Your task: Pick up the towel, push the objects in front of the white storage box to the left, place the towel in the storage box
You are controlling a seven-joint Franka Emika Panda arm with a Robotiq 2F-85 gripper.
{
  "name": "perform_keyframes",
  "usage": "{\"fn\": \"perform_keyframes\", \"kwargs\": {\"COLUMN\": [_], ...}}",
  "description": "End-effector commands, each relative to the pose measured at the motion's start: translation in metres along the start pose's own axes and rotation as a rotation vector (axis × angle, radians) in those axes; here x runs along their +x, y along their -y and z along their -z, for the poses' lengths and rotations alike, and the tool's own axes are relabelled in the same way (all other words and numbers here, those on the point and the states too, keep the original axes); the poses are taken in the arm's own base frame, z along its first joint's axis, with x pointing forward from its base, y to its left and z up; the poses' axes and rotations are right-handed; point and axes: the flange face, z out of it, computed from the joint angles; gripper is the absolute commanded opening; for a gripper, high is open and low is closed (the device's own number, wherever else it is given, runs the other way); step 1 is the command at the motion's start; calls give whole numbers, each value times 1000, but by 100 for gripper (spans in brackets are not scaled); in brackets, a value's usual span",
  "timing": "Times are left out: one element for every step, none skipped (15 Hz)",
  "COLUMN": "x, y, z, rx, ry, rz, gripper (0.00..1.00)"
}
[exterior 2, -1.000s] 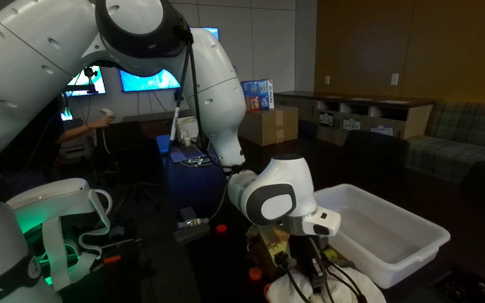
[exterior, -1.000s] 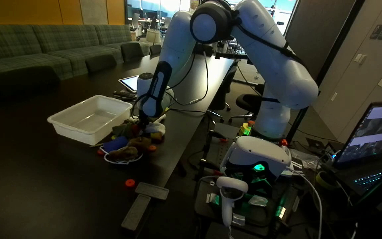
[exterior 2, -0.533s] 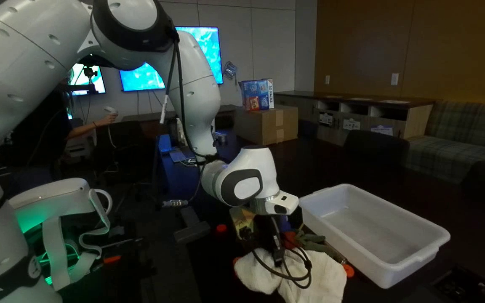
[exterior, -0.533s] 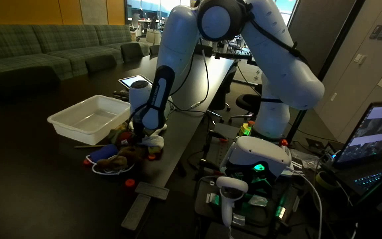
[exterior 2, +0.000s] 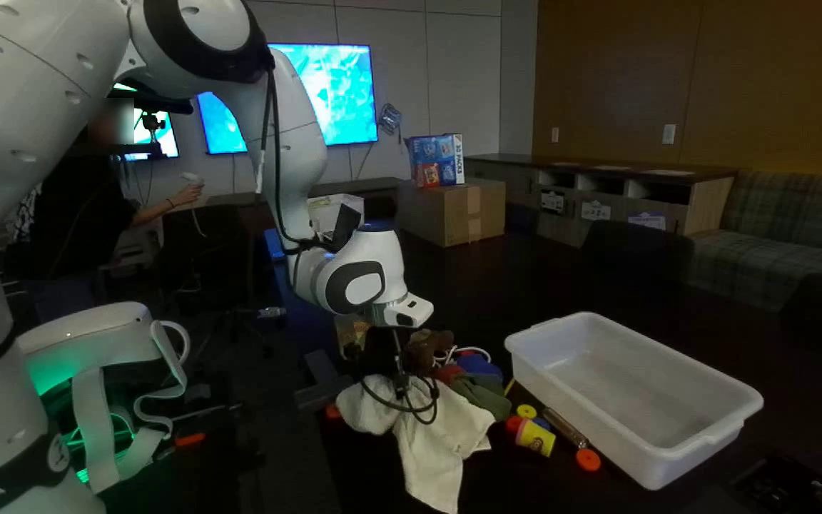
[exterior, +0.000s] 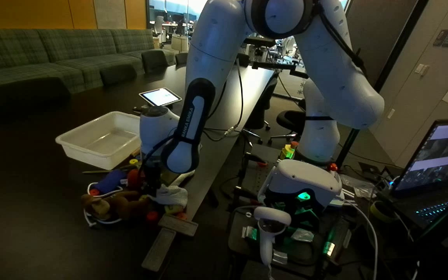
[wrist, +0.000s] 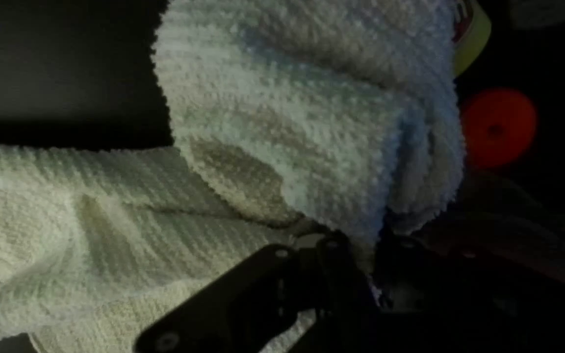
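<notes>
Both your jaws are closed tight on a fold of the white towel (wrist: 292, 122), which bunches beside them and trails over the worktop (exterior: 33, 217); above, your arm (exterior: 216, 50) reads "EMIKA"; between towel and white storage box (exterior 2: 632, 396) a yellow tub (exterior 2: 536, 437) lies tipped, its label too small to read; the box shows its inner floor; farther off, a blue carton (exterior 2: 434, 160) reads "PACKS".

Plaid couch (exterior: 60, 48) along one long edge of the tabletop (exterior: 41, 186), dark chairs (exterior: 25, 95) between, orangey wall (exterior: 18, 13) behind, super bright glass (exterior: 175, 6) past the far short edge.
</notes>
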Motion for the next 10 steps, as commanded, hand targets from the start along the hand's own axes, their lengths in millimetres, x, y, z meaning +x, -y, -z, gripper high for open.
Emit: {"fn": "perform_keyframes", "kwargs": {"x": [-21, -22, -24, -22, -21, -17, -13, -9, -3, 1], "y": [34, 41, 45, 48, 48, 46, 43, 39, 31, 22], "z": [27, 33, 37, 43, 50, 58, 64, 72, 82, 90], "rx": [63, 77, 89, 100, 113, 120, 124, 131, 136, 137], "ry": [-5, -5, -13, -19, -30, -47, -67, -83, -97, -108], "rz": [-7, -5, -1, 3, 4, 3, 4, 3, 7, 14], "gripper": [8, 8, 8, 8, 8, 8, 8, 8, 8, 8]}}
